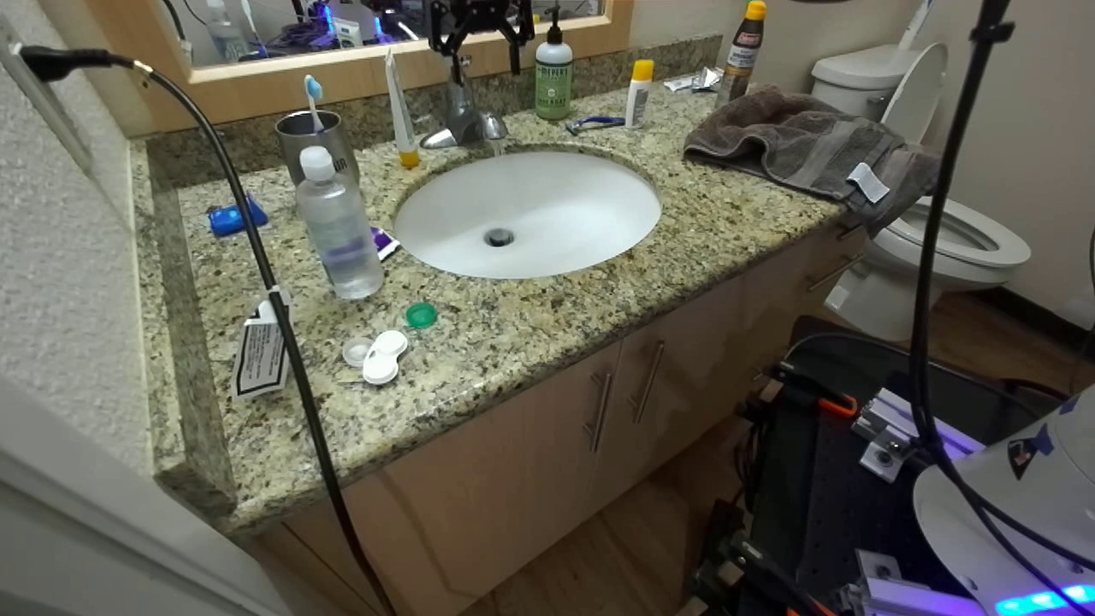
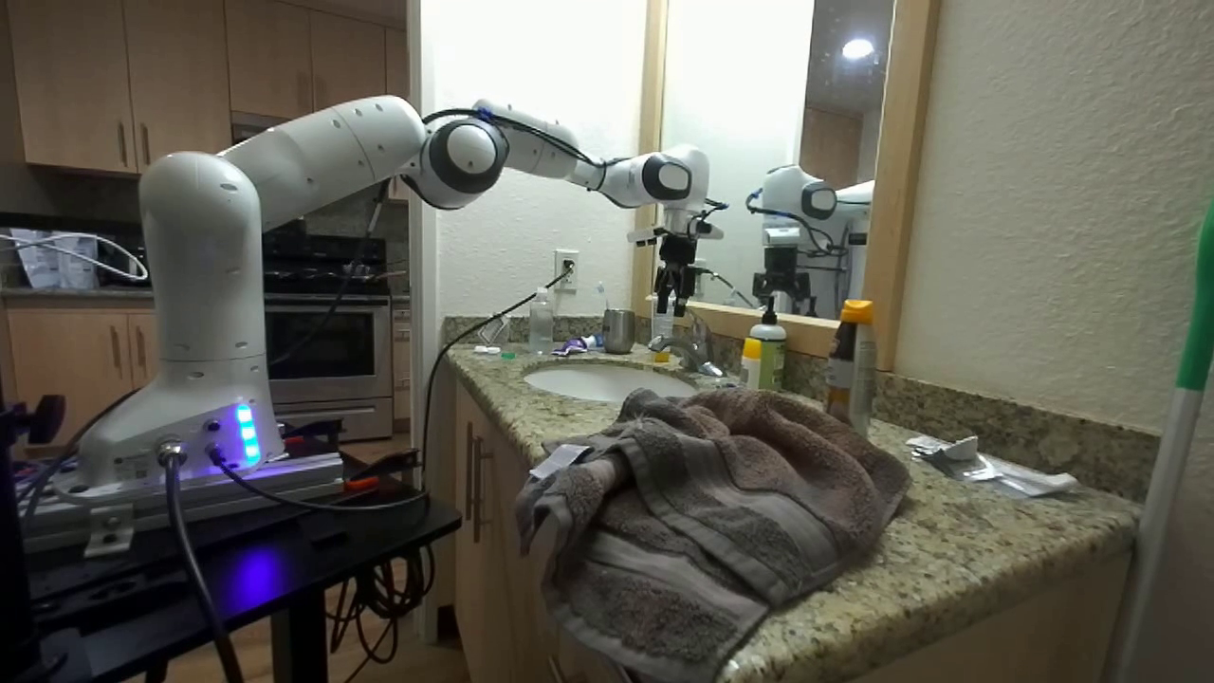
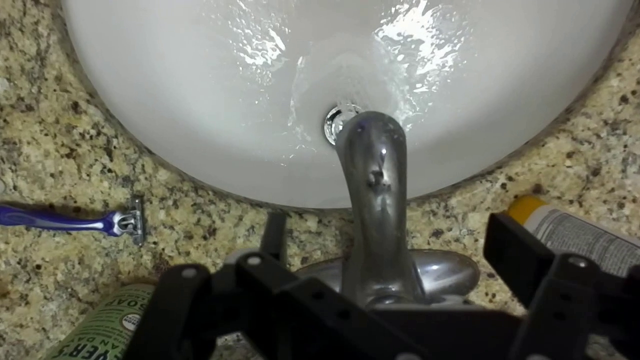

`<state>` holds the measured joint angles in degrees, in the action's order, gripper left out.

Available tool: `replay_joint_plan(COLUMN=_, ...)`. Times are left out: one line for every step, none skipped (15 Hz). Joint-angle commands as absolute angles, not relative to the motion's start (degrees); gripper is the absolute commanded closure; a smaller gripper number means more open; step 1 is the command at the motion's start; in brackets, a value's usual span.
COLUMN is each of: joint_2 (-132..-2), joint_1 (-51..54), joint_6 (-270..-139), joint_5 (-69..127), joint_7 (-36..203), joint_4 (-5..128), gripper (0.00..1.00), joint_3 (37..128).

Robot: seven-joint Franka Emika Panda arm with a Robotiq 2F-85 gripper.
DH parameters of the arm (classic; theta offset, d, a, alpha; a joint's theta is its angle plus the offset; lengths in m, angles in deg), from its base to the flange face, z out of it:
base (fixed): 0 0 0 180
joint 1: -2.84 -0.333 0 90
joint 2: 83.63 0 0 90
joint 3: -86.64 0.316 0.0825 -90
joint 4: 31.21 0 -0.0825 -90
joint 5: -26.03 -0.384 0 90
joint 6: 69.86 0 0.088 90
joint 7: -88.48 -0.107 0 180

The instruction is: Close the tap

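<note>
The silver-grey tap (image 1: 466, 124) stands at the back edge of the white oval sink (image 1: 565, 201). In both exterior views the tap (image 2: 699, 349) is below my gripper. In the wrist view the tap (image 3: 378, 200) points its spout over the drain. Water runs from it and ripples in the sink (image 3: 190, 115). My gripper (image 3: 395, 245) is open and empty, with its fingers well apart on either side of the tap body. The gripper (image 1: 476, 43) hangs above the lever handle in an exterior view; it shows from the side (image 2: 671, 302) too. The gripper mostly hides the handle in the wrist view.
A green soap bottle (image 1: 554, 81) and a white toothpaste tube (image 1: 399, 111) flank the tap. A purple razor (image 3: 60, 220) lies near the sink rim. The framed mirror (image 2: 768, 142) is close behind the gripper. A metal cup (image 1: 299, 137), clear bottle (image 1: 338, 227) and towel (image 1: 796, 141) stand farther off.
</note>
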<state>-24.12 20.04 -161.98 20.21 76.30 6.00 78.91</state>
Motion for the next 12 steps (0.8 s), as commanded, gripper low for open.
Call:
replay_joint_plan(joint_2=-23.8, joint_1=20.3, joint_6=-162.5, joint_5=19.6, joint_7=77.6, joint_4=5.3, gripper=0.0, joint_3=79.6)
replay_joint_plan(joint_2=-23.7, joint_1=20.3, joint_6=-162.5, joint_5=19.6, joint_7=77.2, joint_4=5.0, gripper=0.0, joint_3=79.6)
replay_joint_plan(joint_2=-23.5, joint_1=20.4, joint_6=-162.4, joint_5=19.3, joint_7=76.7, joint_4=4.6, gripper=0.0, joint_3=79.7)
replay_joint_plan(joint_2=-23.3, joint_1=20.4, joint_6=-162.4, joint_5=19.0, joint_7=76.4, joint_4=4.3, gripper=0.0, joint_3=79.8)
replay_joint_plan(joint_2=-23.2, joint_1=20.4, joint_6=-162.6, joint_5=19.0, joint_7=76.1, joint_4=4.1, gripper=0.0, joint_3=79.8)
replay_joint_plan(joint_2=-22.8, joint_1=20.2, joint_6=-162.2, joint_5=19.1, joint_7=74.1, joint_4=3.8, gripper=0.0, joint_3=79.4)
replay_joint_plan(joint_2=-22.7, joint_1=20.3, joint_6=-161.1, joint_5=19.0, joint_7=72.6, joint_4=3.8, gripper=0.0, joint_3=79.3)
replay_joint_plan(joint_2=-24.0, joint_1=19.8, joint_6=-162.0, joint_5=20.1, joint_7=74.5, joint_4=5.5, gripper=0.0, joint_3=79.1)
replay_joint_plan(joint_2=-23.9, joint_1=19.8, joint_6=-162.0, joint_5=20.1, joint_7=73.7, joint_4=5.5, gripper=0.0, joint_3=79.1)
replay_joint_plan(joint_2=-23.7, joint_1=19.8, joint_6=-162.0, joint_5=20.1, joint_7=73.3, joint_4=5.5, gripper=0.0, joint_3=79.1)
replay_joint_plan(joint_2=-23.6, joint_1=20.0, joint_6=-162.1, joint_5=20.0, joint_7=71.9, joint_4=5.4, gripper=0.0, joint_3=78.9)
replay_joint_plan(joint_2=-22.8, joint_1=20.4, joint_6=-161.5, joint_5=19.5, joint_7=70.3, joint_4=4.2, gripper=0.0, joint_3=78.9)
